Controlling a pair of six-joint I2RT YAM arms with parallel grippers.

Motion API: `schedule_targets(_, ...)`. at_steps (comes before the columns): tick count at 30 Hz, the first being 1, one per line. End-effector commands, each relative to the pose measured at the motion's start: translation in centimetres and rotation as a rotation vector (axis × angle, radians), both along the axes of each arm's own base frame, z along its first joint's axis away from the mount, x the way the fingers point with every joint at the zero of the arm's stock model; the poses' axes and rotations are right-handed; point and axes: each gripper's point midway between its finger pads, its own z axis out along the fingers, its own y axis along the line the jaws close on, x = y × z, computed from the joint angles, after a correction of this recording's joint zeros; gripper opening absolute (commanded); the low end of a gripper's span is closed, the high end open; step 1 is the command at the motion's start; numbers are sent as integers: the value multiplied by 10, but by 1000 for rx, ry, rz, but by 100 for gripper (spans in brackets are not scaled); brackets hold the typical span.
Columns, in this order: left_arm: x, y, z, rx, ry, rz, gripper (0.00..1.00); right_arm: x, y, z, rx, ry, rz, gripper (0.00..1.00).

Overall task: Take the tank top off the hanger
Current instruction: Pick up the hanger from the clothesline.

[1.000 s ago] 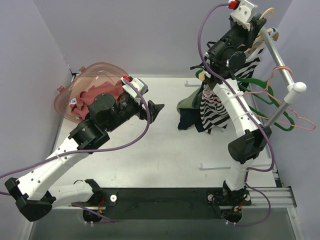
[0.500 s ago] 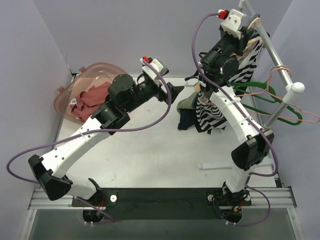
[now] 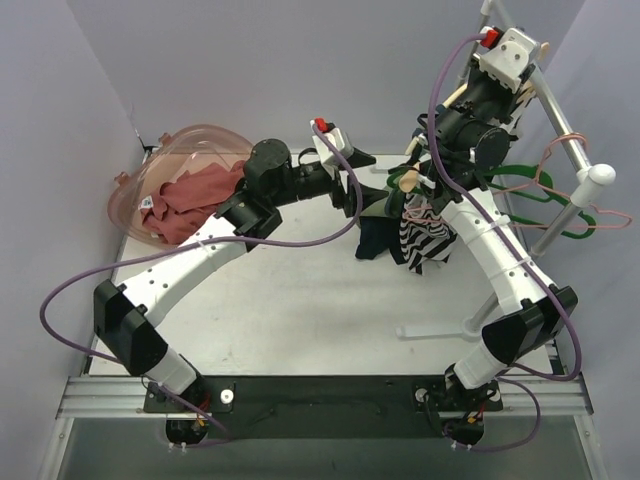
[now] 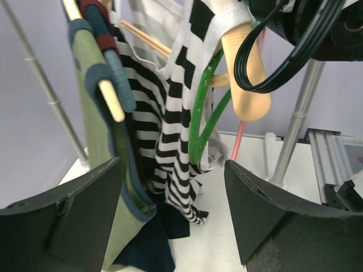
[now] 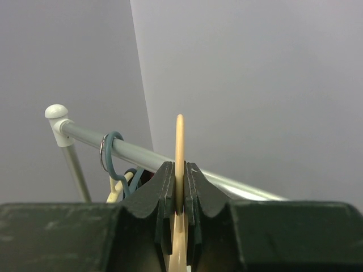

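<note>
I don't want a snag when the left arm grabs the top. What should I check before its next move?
1. Right gripper shut on hanger: ok.
2. Left gripper open: ok.
3. Tank top framed between the left fingers: ok.
4. Left fingers touching the tank top: cannot tell.
5. Green hanger clear of the tank top: not ok, it crosses the stripes.
6. Hanger hook off the rod: cannot tell.
</note>
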Motion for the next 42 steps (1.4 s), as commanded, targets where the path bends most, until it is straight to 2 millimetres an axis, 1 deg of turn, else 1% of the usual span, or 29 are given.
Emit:
schedule_targets(1,-19,-16,26,-73,-36,-168,80,-19,-10,18,57,-116,31,0)
schedule_targets(2,-20,-18,24,-75,-29,-185,77,-18,-10,17,58,-108,32,0)
schedule_targets(4,-22,-21,26,-83,-24,-203,74,-19,-12,17,66,-115,37,0)
schedule_targets(5,-22,-24,22,-75,-17,-215,71,-19,-12,16,67,-110,39,0)
schedule_targets(6,-23,-26,24,-76,-19,-221,68,-20,-12,15,69,-113,43,0)
schedule_targets(7,-23,-29,20,-71,-11,-226,64,-20,-12,13,72,-109,45,0)
schedule_targets(8,-23,-30,19,-70,-8,-226,53,-19,-14,13,70,-111,44,0)
schedule_targets(11,-25,-31,19,-84,0,-230,34,-18,-16,9,74,-109,44,0)
schedule_targets(12,-25,-30,20,-87,0,-230,23,-18,-16,9,75,-109,45,0)
schedule_targets(14,-25,-31,20,-88,3,-228,12,-16,-17,7,78,-109,47,0)
schedule_targets(15,-26,-30,21,-87,2,-227,0,-15,-16,7,76,-110,50,0)
schedule_targets(18,-24,-31,22,-85,8,-223,0,-11,-16,7,71,-107,44,0)
schedule_targets(22,-28,-32,24,-88,3,-232,0,-11,-20,6,70,-111,34,0)
schedule_targets(28,-29,-31,30,-97,-7,-231,0,-5,-24,4,55,-103,18,0)
schedule_targets(36,-38,-34,35,-105,-7,-258,0,5,-25,1,61,-101,1,0)
schedule_targets(42,-44,-40,28,-81,-1,-274,0,7,-24,0,113,-113,3,0)
